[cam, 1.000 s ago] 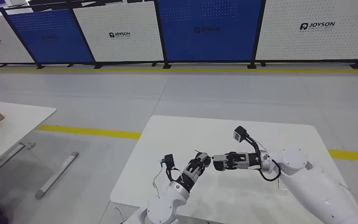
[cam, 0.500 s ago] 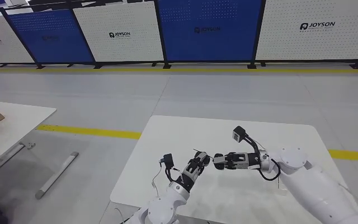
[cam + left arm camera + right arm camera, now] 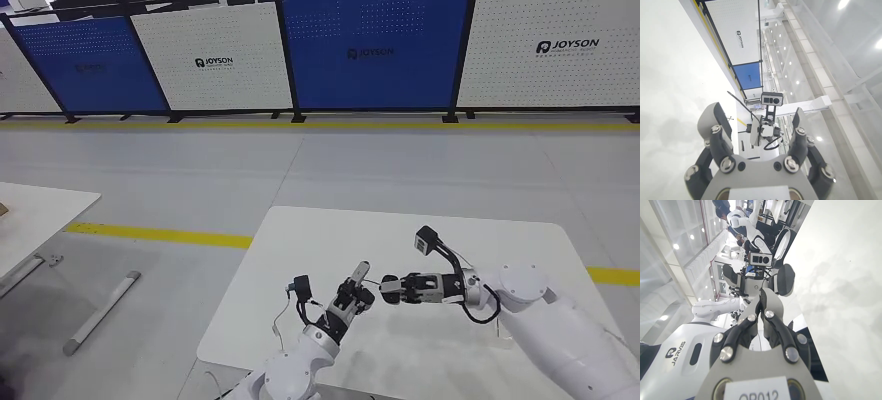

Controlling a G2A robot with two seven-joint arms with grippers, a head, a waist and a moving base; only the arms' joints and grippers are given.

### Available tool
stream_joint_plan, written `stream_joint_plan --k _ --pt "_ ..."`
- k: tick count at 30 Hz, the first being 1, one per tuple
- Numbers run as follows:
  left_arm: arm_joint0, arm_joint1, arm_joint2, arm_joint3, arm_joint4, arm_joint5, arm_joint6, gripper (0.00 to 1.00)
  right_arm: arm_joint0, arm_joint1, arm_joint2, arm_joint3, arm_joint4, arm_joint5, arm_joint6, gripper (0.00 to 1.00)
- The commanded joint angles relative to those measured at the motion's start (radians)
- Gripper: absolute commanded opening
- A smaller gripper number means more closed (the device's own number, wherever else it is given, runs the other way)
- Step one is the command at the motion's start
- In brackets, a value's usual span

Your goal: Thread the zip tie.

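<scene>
Facing each other over the desk [image 3: 310, 240], the two grippers sit close, tips nearly meeting.
My right gripper [image 3: 761, 297] is clamped on the black zip tie [image 3: 739, 102], whose free tail pokes out past it above the desk; my left gripper [image 3: 757, 110] stands spread wide and empty just beside. I judge threading not yet done: the tail needs catching and feeding through its head.

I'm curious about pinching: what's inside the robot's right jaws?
A thin black plastic zip tie is clamped in the shut right jaws, its pointed end sticking out. The pinched part is covered by them.
</scene>
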Motion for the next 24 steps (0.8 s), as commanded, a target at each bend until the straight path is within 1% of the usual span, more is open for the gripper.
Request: stream_joint_plan --k 1,4,5,6,7,18,20,21,22,24 --pt "-0.005 0.000 -0.004 0.011 -0.018 -0.002 -0.029 1.00 -0.009 0.003 0.013 -0.011 0.005 -0.006 0.022 0.00" --pt "-0.008 0.001 -0.015 0.025 -0.034 -0.023 -0.074 1.00 -0.019 0.007 0.036 -0.003 0.037 -0.003 0.077 0.00" --pt "-0.008 0.001 -0.023 0.026 -0.041 -0.035 -0.080 1.00 -0.019 0.007 0.042 0.005 0.046 0.004 0.089 0.00" --pt "-0.009 0.001 -0.032 0.026 -0.038 -0.055 -0.075 1.00 -0.018 0.007 0.048 0.012 0.048 0.009 0.092 0.00" --pt "-0.009 0.001 -0.035 0.026 -0.033 -0.064 -0.072 1.00 -0.018 0.007 0.053 0.018 0.046 0.015 0.094 0.00" --pt "-0.012 0.000 -0.032 0.030 -0.027 -0.066 -0.078 1.00 -0.018 0.007 0.053 0.018 0.046 0.015 0.094 0.00" --pt "-0.014 -0.001 -0.032 0.033 -0.019 -0.076 -0.080 1.00 -0.018 0.007 0.053 0.018 0.046 0.015 0.094 0.00" --pt "-0.015 -0.002 -0.035 0.037 -0.013 -0.093 -0.063 1.00 -0.018 0.007 0.053 0.018 0.046 0.015 0.094 0.00" --pt "-0.014 -0.003 -0.033 0.041 -0.008 -0.101 -0.056 1.00 -0.018 0.007 0.053 0.018 0.046 0.015 0.094 0.00" --pt "-0.014 -0.004 -0.033 0.041 -0.007 -0.103 -0.055 1.00 -0.018 0.007 0.053 0.018 0.046 0.015 0.094 0.00"
